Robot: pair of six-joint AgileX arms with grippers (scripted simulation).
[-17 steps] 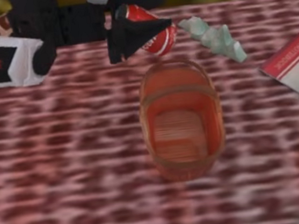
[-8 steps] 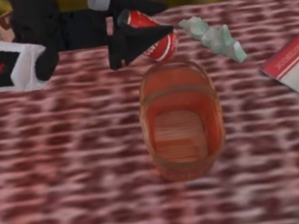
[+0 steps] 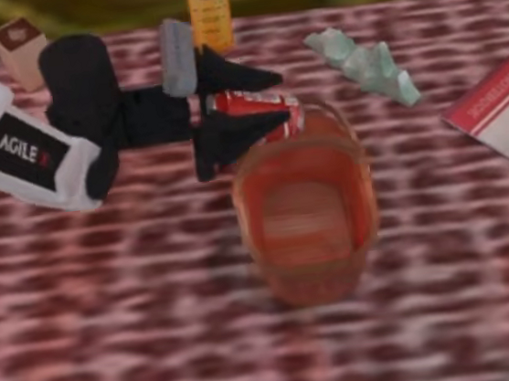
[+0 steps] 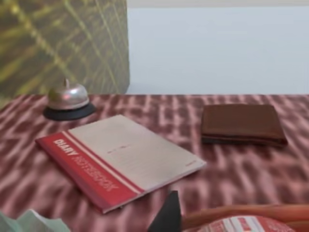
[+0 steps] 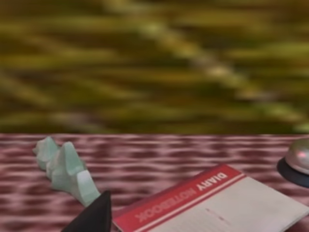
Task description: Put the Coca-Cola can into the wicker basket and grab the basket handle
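Red-and-white mottled table (image 3: 117, 353) before an olive-gold wall (image 5: 154, 63), pale beyond.

Red Coca-Cola can with white script (image 3: 260, 116): left end covered by the black left gripper (image 3: 268, 106) fingers. In the left wrist view only its top sliver shows, cut by the edge.

Oval tan-orange wicker basket (image 3: 312, 271): arched handle too blurred to trace.

Red-and-white diary notebook (image 3: 504, 116), tall orange-yellow carton (image 3: 208, 7): cut off by the edges.

Right gripper: only a dark fingertip (image 5: 91, 217) visible.
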